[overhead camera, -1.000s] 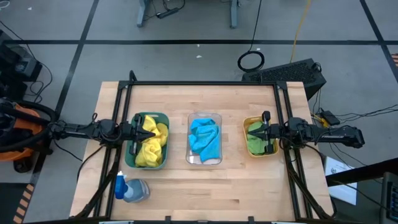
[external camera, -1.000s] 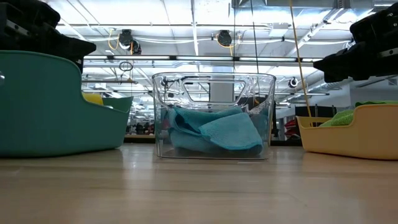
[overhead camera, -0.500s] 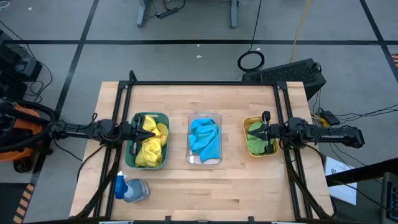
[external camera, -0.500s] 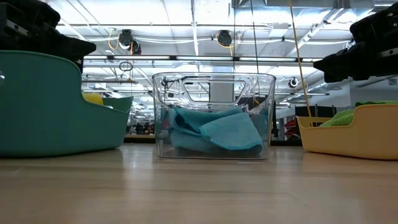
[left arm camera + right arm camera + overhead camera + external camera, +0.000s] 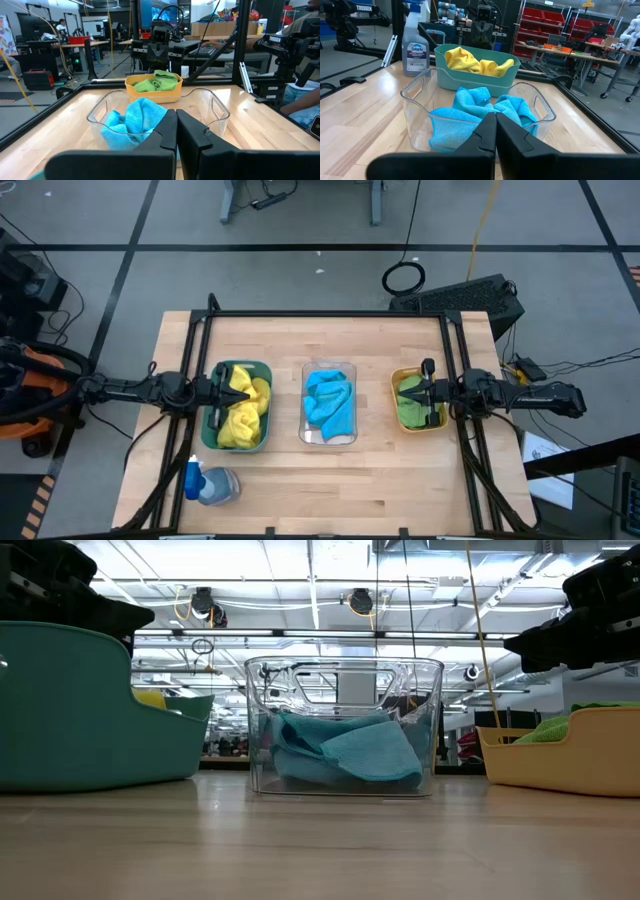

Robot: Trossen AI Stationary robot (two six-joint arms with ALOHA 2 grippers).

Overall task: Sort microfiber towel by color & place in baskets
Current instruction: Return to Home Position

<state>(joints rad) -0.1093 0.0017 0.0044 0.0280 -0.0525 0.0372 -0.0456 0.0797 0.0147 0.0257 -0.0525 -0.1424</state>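
Three baskets stand in a row across the table. The dark green basket [image 5: 237, 419] on the left holds yellow towels [image 5: 243, 412]. The clear basket [image 5: 329, 403] in the middle holds blue towels [image 5: 330, 405]. The orange-yellow basket [image 5: 417, 401] on the right holds a green towel [image 5: 409, 401]. My left gripper [image 5: 226, 391] hovers shut over the green basket. My right gripper [image 5: 412, 392] hovers shut over the orange-yellow basket. Neither holds anything; the shut fingers show in the wrist views [image 5: 176, 131] [image 5: 495, 131].
A spray bottle with a blue cap [image 5: 208, 484] stands near the table's near left corner. A black frame [image 5: 330, 315] rims the table top. Bare wood lies along the far side and the near right part of the table.
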